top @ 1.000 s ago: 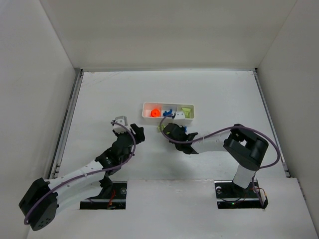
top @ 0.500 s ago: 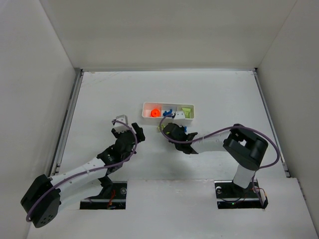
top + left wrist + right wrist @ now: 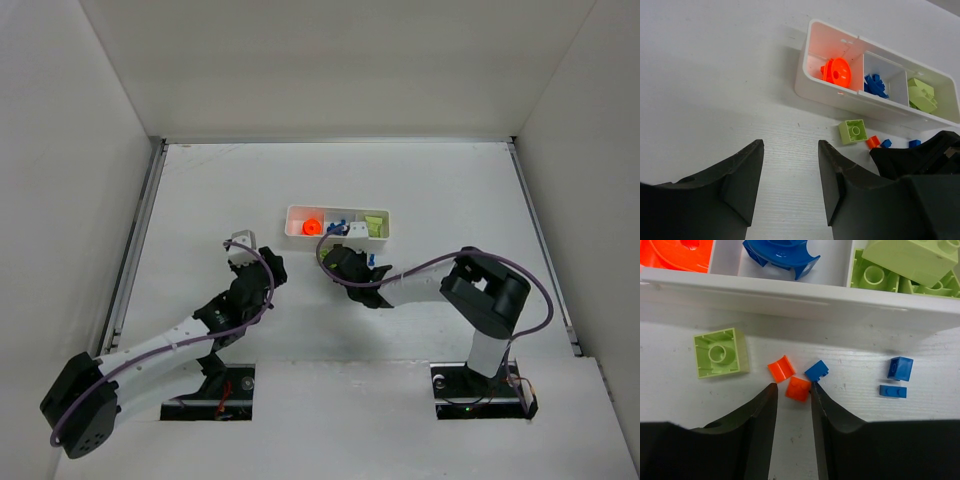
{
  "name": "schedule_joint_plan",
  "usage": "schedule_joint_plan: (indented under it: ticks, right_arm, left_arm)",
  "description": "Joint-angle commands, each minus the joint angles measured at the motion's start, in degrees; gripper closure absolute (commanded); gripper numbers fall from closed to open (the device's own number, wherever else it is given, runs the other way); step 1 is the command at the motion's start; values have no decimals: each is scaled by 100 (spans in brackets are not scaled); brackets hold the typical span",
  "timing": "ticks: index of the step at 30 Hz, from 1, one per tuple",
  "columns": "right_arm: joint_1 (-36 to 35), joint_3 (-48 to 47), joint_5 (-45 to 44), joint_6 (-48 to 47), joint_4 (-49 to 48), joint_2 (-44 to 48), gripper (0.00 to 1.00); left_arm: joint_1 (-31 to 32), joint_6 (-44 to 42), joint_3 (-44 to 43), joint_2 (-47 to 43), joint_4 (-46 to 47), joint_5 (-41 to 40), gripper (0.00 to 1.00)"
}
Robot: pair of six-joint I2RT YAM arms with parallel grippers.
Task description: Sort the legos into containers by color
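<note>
The white tray (image 3: 790,292) has three containers: an orange disc (image 3: 836,71) in the left one, blue bits (image 3: 875,85) in the middle, green bricks (image 3: 905,260) in the right. Loose legos lie on the table before it: a light-green square brick (image 3: 721,353), two orange bits (image 3: 781,368) (image 3: 798,388) and three blue bits (image 3: 817,370) (image 3: 900,368) (image 3: 892,390). My right gripper (image 3: 792,386) is open, its tips either side of the lower orange bit. My left gripper (image 3: 790,145) is open over bare table, left of the pieces.
The tray (image 3: 290,222) sits mid-table, with white walls around the table on three sides. The right arm's black wrist (image 3: 920,155) lies just right of the loose pieces in the left wrist view. Both grippers (image 3: 243,248) (image 3: 330,255) are near the tray's front.
The left jaws widened, then narrowed again, with the gripper staying near its spot. The right gripper edged slightly to the left and its jaws opened a little.
</note>
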State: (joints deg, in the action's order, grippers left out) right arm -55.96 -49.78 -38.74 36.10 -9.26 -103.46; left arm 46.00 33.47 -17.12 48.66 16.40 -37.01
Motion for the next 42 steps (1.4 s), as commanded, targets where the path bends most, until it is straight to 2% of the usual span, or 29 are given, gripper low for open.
schedule_joint_plan:
  ticks: [1, 3, 7, 11, 19, 26, 30, 32, 37, 42]
  right_arm:
    - [2, -5, 51, 99, 91, -192, 58]
    - [29, -5, 77, 99, 73, -192, 60]
    - [55, -14, 68, 99, 73, -289, 72]
    - [38, 161, -45, 134, 47, -88, 77]
    - [-366, 601, -134, 187, 284, 1283, 78]
    - [-428, -74, 419, -164, 451, 1759, 78]
    - [-340, -471, 360, -296, 731, 1610, 76]
    - [-358, -279, 52, -270, 750, 1557, 68]
    - [-358, 389, -81, 116, 776, 1487, 58]
    - [-331, 627, -11, 258, 750, 1224, 52]
  left_arm:
    - [36, 10, -300, 29, 56, -148, 57]
    - [62, 1, -318, 47, 56, -157, 59]
    - [98, -25, -318, 12, 56, -157, 62]
    - [80, -25, -300, -50, 56, -157, 66]
    - [142, 1, -353, -129, 30, -52, 72]
    - [159, -69, -362, -252, -50, 54, 78]
    - [107, -183, -327, -243, -58, 10, 77]
    - [89, -175, -292, -296, -23, 54, 75]
    - [124, -157, -318, -68, -6, 54, 66]
    - [168, -183, -353, 90, 29, 19, 64]
